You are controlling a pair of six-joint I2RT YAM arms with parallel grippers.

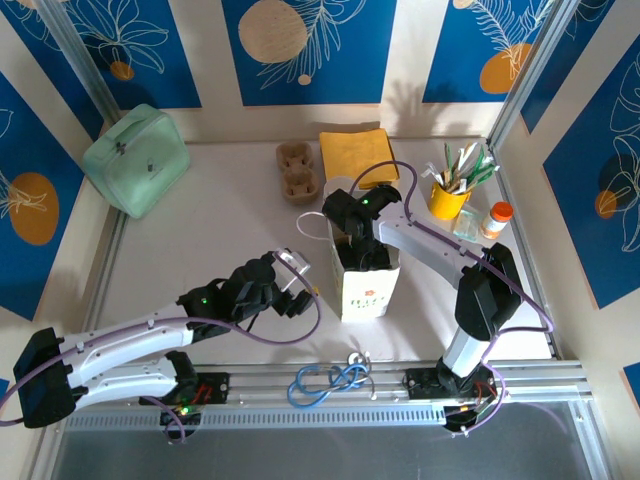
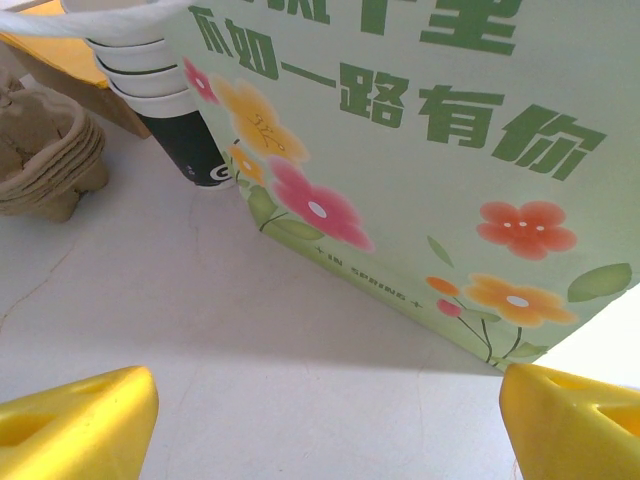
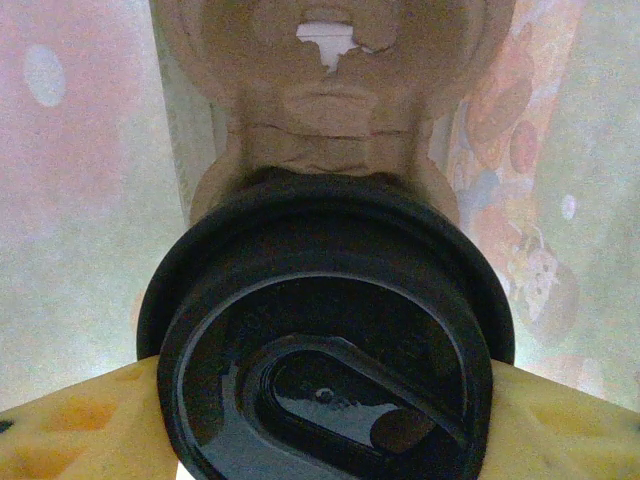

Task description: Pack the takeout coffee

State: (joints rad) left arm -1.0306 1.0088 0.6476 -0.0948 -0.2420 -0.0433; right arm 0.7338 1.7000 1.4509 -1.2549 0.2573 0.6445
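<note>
Looks like the right gripper [image 3: 320,425] is down inside the paper bag [image 1: 366,290] on the table [image 1: 200,240], jaws clamped on the black-lidded coffee cup [image 3: 325,330] right by the cardboard carrier [image 3: 330,110] in there, while the left gripper [image 2: 325,420] sits jaws wide apart just left of the bag, probably to steady it.

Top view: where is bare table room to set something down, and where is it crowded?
Bare: the patch between green case, pulp trays and left claw. Crowded: back right, with napkins, utensil cup and bottle; also the paper bag, where the right claw holds a lidded cup.
</note>
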